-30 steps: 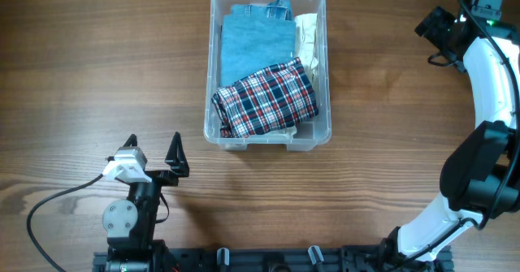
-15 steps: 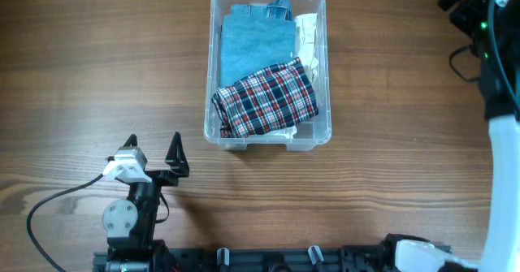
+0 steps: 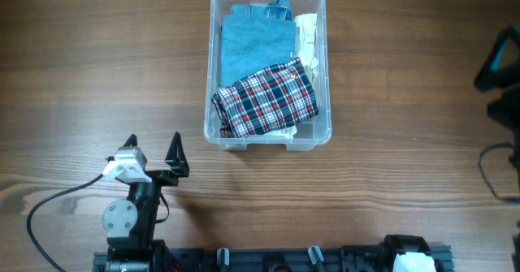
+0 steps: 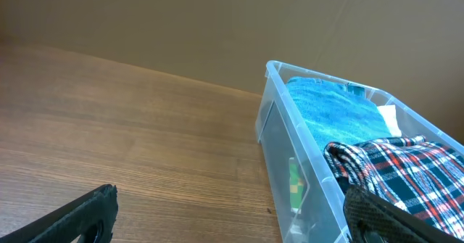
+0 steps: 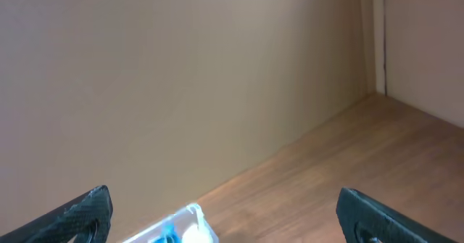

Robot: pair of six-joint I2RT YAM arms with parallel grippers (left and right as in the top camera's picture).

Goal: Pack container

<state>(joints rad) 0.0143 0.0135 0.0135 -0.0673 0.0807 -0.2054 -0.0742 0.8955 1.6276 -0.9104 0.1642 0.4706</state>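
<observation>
My left gripper sits near the front edge of the wooden table, jaws spread wide with nothing between them. On its wrist feed I get only the two dark fingertips poking in at the bottom corners, the rest cut off by the frame. My right gripper is released too: its own feed shows both tips far apart at the lower corners, with empty air and a plain beige wall between them. From overhead I can't pick that gripper out at all. The right arm is just a dark blur clipped by the right edge.

Well apart from the left gripper, ahead and to its right, the container stands on the table toward the far side. Neither gripper touches it. Inside, a blue cloth fills the left and far part, and a red, white and navy plaid cloth lies on top at the near end. Something pale is wedged along the right wall, mostly covered, so I can't say what it is. A scrap of patterned blue fabric peeks out at the far rim. Through the clear side wall on the left wrist feed a green patch shows, too distorted to identify. The right wrist feed catches only one corner of the container, at the bottom edge. A black cable loops over the table beside the left arm's base.
</observation>
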